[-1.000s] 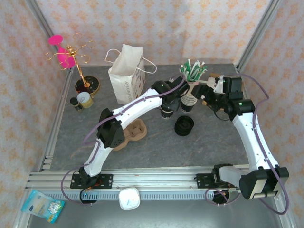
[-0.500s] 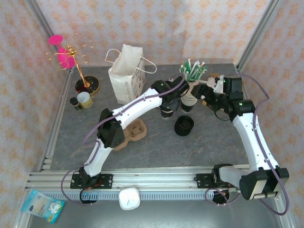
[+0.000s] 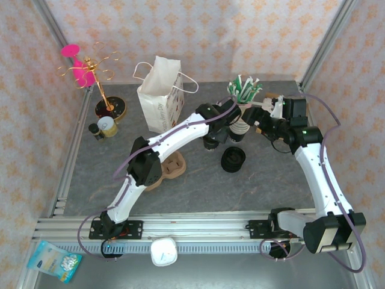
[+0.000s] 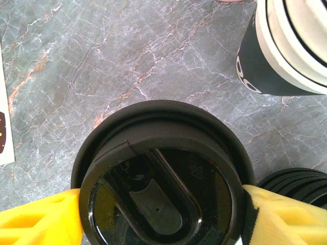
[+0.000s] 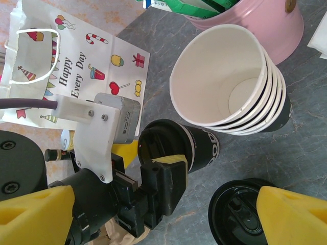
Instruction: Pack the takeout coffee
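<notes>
The takeout coffee, a black paper cup with a black lid, stands on the grey table. Seen from the left wrist, its lid sits between my left gripper's yellow fingers, which lie against both sides of it. My left gripper is opening around the cup. The right wrist view shows the cup's side with one left finger against the lid. My right gripper hangs open just right of the cups, with nothing between its fingers.
A nested stack of cream-lined cups stands right beside the coffee, with a low pile of black lids in front. A pink pot of sachets, a printed paper bag and a brown cup carrier stand nearby.
My left arm's elbow has shifted slightly to the right. The coffee cup and my right arm have stayed where they were.
</notes>
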Available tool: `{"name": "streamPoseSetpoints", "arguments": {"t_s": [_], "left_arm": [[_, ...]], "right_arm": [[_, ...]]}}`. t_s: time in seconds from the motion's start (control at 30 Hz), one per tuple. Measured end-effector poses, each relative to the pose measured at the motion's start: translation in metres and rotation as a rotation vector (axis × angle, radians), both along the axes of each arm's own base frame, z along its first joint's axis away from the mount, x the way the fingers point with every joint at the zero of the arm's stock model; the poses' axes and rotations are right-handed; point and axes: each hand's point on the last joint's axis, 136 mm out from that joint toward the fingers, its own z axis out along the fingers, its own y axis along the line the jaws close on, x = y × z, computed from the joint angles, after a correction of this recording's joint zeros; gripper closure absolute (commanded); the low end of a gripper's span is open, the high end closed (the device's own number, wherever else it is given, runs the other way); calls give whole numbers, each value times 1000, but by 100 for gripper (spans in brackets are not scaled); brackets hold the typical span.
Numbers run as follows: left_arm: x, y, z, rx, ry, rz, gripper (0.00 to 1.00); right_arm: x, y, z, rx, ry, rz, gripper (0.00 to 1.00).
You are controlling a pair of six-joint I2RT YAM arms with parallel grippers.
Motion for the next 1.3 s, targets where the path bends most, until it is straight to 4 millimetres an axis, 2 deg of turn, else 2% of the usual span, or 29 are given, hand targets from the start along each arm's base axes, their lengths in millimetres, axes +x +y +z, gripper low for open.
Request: {"name": "streamPoseSetpoints", "arguments": {"t_s": [0.53, 1.0, 1.17, 1.3], "left_arm": [[4, 5, 0, 1, 0, 8, 16], [5, 4, 1, -6, -2, 7, 13], [3, 6, 21, -44, -38, 10, 11], [-13, 22, 47, -94, -82, 13, 11]], "right_arm": [[0, 0, 0, 2, -1, 2, 8], [0, -1, -1, -11, -3, 2, 5], [-1, -7, -1, -47, 3, -16, 4], [0, -12, 7, -92, -13, -39, 4]]}}
